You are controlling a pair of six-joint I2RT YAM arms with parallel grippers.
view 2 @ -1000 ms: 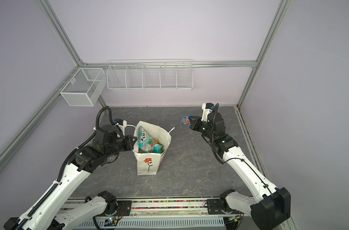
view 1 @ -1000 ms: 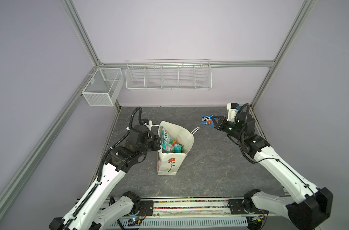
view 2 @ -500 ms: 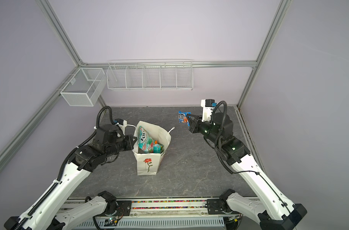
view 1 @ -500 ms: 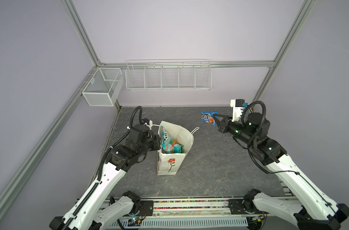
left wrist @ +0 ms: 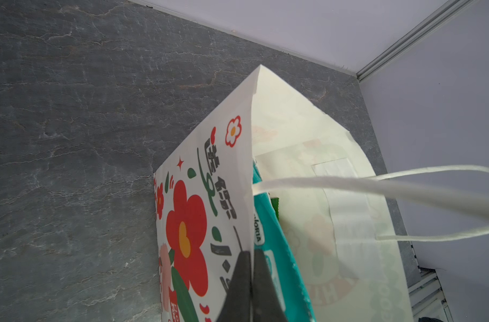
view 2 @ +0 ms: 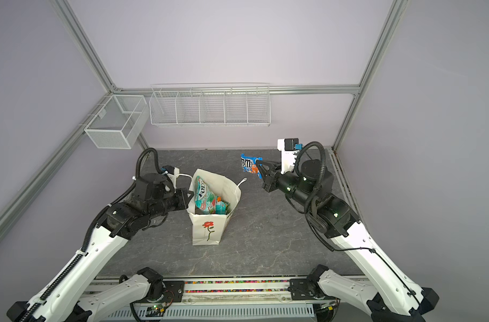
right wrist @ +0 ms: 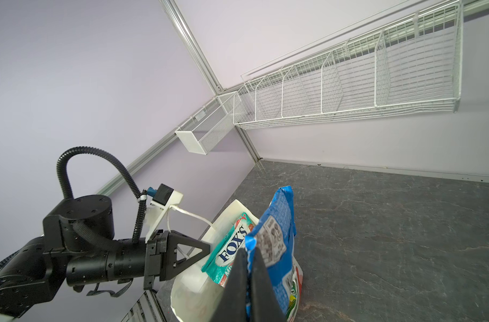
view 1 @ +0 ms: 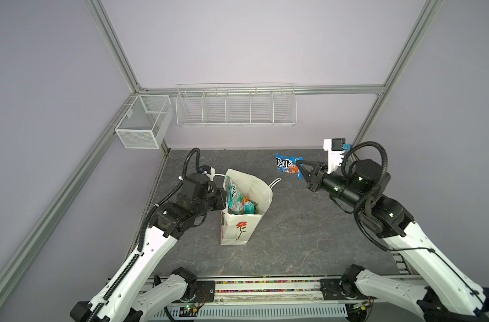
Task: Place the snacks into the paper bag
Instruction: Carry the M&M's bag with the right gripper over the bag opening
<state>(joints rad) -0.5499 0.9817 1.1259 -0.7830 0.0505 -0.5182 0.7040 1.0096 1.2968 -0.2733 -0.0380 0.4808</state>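
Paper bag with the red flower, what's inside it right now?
Inside the paper bag a FOX'S packet stands tallest, with a teal packet and the edge of an orange packet beside it. Whatever lies beneath them is covered.

Snacks (view 1: pixel 235 198) in paper bag (view 1: pixel 232 232), M&M's (view 1: pixel 286 165) right (aloft)

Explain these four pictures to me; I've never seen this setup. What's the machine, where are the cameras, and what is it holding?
Two robot arms, each ending in a two-finger gripper, work over a grey table. Two pictures look down from above, side by side; the other two come from a camera on each wrist. A white paper bag stands on the table with colourful packets inside. The left gripper pinches the bag's rim. The right gripper holds a blue candy pack in the air.
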